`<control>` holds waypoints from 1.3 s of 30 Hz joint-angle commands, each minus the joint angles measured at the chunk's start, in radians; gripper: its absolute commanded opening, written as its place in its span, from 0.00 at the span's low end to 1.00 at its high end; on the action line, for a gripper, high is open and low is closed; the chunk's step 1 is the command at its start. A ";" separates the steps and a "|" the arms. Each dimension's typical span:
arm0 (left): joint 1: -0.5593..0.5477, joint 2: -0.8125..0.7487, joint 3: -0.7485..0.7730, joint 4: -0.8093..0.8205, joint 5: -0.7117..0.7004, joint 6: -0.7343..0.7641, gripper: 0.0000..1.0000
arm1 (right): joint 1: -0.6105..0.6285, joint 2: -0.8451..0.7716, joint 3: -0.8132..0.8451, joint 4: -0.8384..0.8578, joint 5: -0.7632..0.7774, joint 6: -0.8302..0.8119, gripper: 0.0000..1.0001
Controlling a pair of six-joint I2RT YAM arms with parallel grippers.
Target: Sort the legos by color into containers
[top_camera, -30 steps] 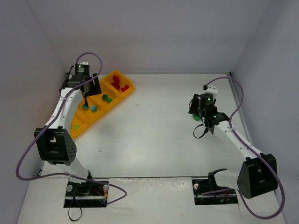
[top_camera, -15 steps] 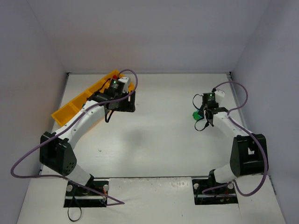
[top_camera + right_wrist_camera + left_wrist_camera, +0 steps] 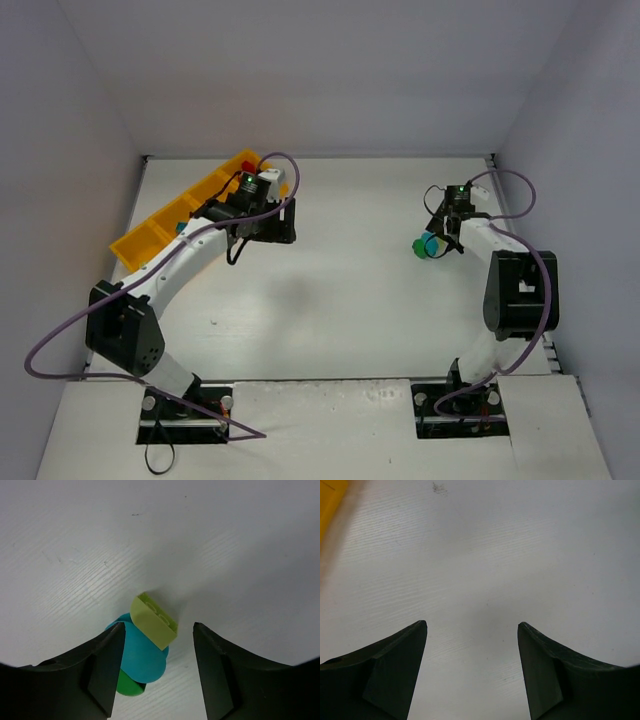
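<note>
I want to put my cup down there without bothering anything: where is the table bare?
The middle of the table, between the left gripper and the right gripper, is bare. Crowded: the yellow tray at far left, and the bricks at the right gripper.

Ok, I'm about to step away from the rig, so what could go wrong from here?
1. The open right gripper has a yellow-green brick, a light blue rounded piece and a green piece bunched between its fingers. Closing could grab mixed colours or scatter them.
2. The tray sits across the table by the left arm, so a loose pinch might drop a piece on the long carry.
3. The left gripper hangs open and empty beside the tray, possibly blocking delivery.
</note>
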 commanded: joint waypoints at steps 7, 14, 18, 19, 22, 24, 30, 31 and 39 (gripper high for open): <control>0.001 -0.069 0.003 0.034 0.038 -0.010 0.67 | 0.002 0.040 0.014 0.108 -0.154 -0.038 0.47; -0.004 -0.058 0.015 0.037 0.058 -0.010 0.67 | 0.031 -0.052 -0.112 0.174 -0.257 0.075 0.21; -0.007 -0.046 0.025 0.039 0.071 -0.010 0.67 | 0.117 -0.126 -0.195 0.180 -0.262 0.149 0.15; -0.009 -0.040 0.026 0.037 0.074 -0.010 0.67 | 0.164 -0.136 -0.203 0.180 -0.261 0.158 0.14; -0.010 -0.033 0.028 0.037 0.081 -0.011 0.67 | 0.243 -0.182 -0.232 0.176 -0.258 0.186 0.13; -0.010 -0.032 0.032 0.036 0.085 -0.014 0.67 | 0.251 -0.221 -0.241 0.173 -0.252 0.187 0.12; -0.010 -0.017 0.049 0.031 0.106 -0.020 0.67 | 0.249 -0.290 -0.206 0.124 -0.136 0.017 0.25; -0.009 -0.012 0.052 0.030 0.106 -0.020 0.67 | 0.249 -0.296 -0.201 0.116 -0.124 -0.006 0.33; -0.010 0.008 0.074 0.025 0.120 -0.028 0.67 | 0.245 -0.244 -0.144 0.087 -0.021 -0.188 1.00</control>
